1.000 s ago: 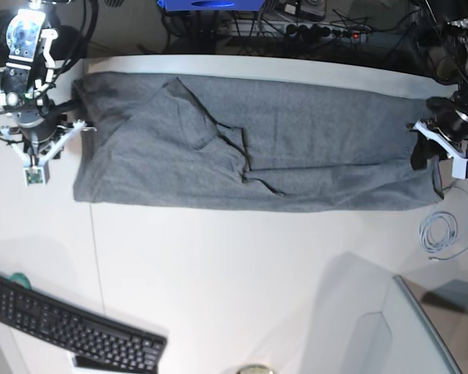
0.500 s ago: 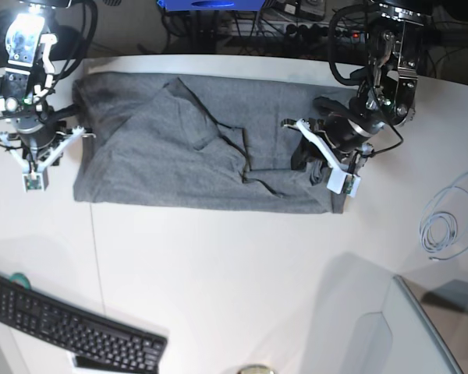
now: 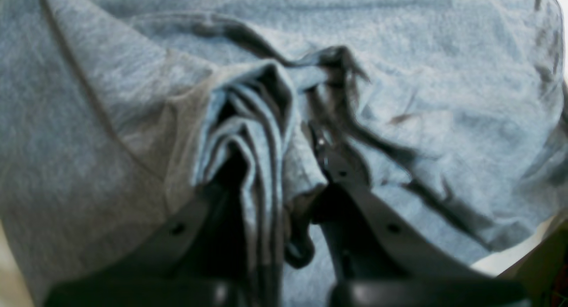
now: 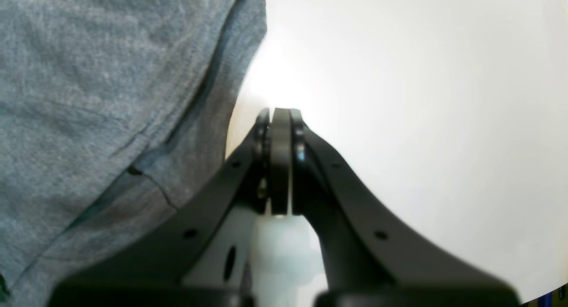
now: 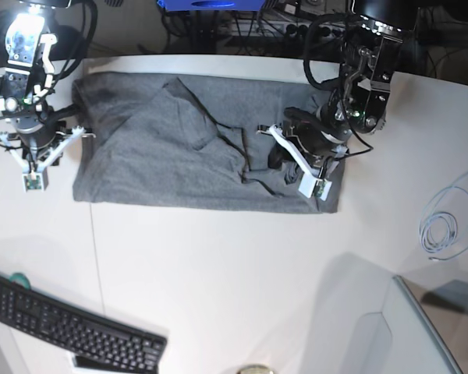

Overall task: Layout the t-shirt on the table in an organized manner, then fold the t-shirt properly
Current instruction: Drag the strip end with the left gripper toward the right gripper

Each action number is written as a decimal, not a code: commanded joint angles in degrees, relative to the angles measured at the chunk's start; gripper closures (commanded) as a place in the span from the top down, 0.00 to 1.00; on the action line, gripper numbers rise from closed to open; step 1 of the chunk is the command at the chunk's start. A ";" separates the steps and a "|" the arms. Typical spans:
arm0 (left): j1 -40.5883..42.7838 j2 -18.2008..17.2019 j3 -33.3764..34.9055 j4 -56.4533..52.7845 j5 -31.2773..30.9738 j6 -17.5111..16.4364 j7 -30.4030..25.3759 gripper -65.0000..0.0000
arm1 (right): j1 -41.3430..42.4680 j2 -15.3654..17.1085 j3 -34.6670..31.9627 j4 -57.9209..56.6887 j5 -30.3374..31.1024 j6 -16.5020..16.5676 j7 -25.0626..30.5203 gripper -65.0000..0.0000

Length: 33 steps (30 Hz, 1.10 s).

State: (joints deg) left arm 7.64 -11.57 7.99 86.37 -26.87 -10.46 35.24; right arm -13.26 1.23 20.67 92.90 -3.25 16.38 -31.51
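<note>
The grey t-shirt [image 5: 156, 148] lies as a long band across the far part of the white table [image 5: 218, 265], its right end turned back over itself. My left gripper [image 5: 281, 162] is over that turned-back end; in the left wrist view the left gripper [image 3: 270, 174] is shut on a bunched fold of the t-shirt [image 3: 421, 98]. My right gripper [image 5: 47, 142] stays at the shirt's left edge. In the right wrist view the right gripper [image 4: 279, 120] is shut and empty over the bare table [image 4: 421, 98], with the t-shirt's hem [image 4: 111, 98] just to its left.
A black keyboard [image 5: 70, 327] lies at the front left. A coiled pale cable [image 5: 439, 231] rests at the right, and a grey-white panel [image 5: 398, 335] sits at the front right corner. Cables and equipment crowd the space behind the table's far edge.
My left gripper has carried the shirt's right end leftward over the body, so the band now ends near the middle-right. The right arm has barely moved.
</note>
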 commanded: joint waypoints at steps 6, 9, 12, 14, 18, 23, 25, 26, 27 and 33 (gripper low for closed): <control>-1.88 0.54 0.23 -0.96 -0.60 -0.22 -1.18 0.00 | 0.38 0.48 0.21 1.03 0.12 -0.16 1.13 0.00; -2.76 0.45 2.43 -1.05 -0.60 -0.22 -1.18 0.00 | 0.38 0.48 0.21 1.03 0.12 -0.16 1.13 0.00; -3.20 0.45 3.57 -1.66 -0.60 -0.22 -1.18 0.00 | 0.38 0.48 0.21 1.03 0.12 -0.16 1.13 0.00; -3.38 0.45 3.84 -1.84 -0.69 -0.22 -1.18 0.00 | 0.38 0.48 0.21 1.03 0.12 -0.16 1.13 0.00; -3.38 0.45 3.92 -1.84 -0.69 -0.22 -1.18 0.00 | 0.38 0.48 0.30 1.03 0.12 -0.16 1.13 0.00; -3.29 0.45 3.92 -1.84 -0.69 -0.22 -1.18 0.00 | 0.38 0.48 0.30 1.03 0.12 -0.16 1.13 0.00; -3.29 0.45 3.92 -1.84 -0.69 -0.22 -1.18 0.00 | 0.38 0.48 0.21 1.03 0.12 -0.16 1.13 0.00; -3.20 0.45 3.92 -1.84 -0.69 -0.22 -1.09 0.00 | 0.38 0.48 0.21 1.03 0.12 -0.16 1.13 0.00; -3.20 0.45 3.92 -1.84 -0.69 -0.22 -1.09 0.00 | 0.38 0.48 0.21 1.03 0.12 -0.16 1.13 0.00; -2.76 0.28 4.01 -0.79 -0.95 -0.22 -0.65 0.00 | 0.38 0.48 0.21 1.03 0.12 -0.16 1.13 0.00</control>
State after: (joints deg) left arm 5.58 -11.07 12.08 84.29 -27.05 -10.44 35.48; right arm -13.26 1.23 20.73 92.90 -3.25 16.36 -31.48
